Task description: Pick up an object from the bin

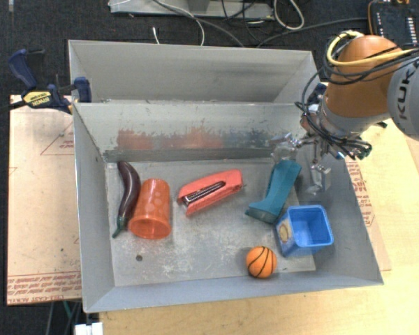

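The fingers (320, 179) hang by the bin's (195, 75) right wall, and I can't tell whether they're open or closed. Just left of them leans a teal boot-shaped thing (276, 190) — a blue box (311, 227) sits nearer the front.

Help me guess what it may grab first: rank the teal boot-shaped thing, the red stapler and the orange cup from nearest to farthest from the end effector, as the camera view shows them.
Measured from the end effector at the bin's right side:
1. Teal boot-shaped thing, just to its left, right of centre.
2. Red stapler, mid-bin.
3. Orange cup, on its side at the left.
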Tool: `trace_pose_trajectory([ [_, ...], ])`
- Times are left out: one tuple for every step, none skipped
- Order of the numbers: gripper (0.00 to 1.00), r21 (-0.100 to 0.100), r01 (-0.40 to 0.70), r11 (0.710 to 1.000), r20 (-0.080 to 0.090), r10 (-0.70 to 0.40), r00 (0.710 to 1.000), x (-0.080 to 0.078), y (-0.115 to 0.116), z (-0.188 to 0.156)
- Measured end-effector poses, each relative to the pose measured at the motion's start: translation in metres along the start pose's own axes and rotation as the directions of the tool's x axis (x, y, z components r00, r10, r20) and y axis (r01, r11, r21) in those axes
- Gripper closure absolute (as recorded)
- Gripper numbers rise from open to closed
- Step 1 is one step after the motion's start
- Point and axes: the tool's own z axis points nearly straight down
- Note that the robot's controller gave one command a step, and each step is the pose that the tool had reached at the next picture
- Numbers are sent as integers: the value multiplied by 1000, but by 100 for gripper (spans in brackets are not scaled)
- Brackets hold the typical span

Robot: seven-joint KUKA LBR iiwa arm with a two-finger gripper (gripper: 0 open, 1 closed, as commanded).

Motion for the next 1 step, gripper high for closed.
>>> trace_pose_trajectory([
  [0, -2, 207, 978, 12, -207, 978, -9, 5, 36],
])
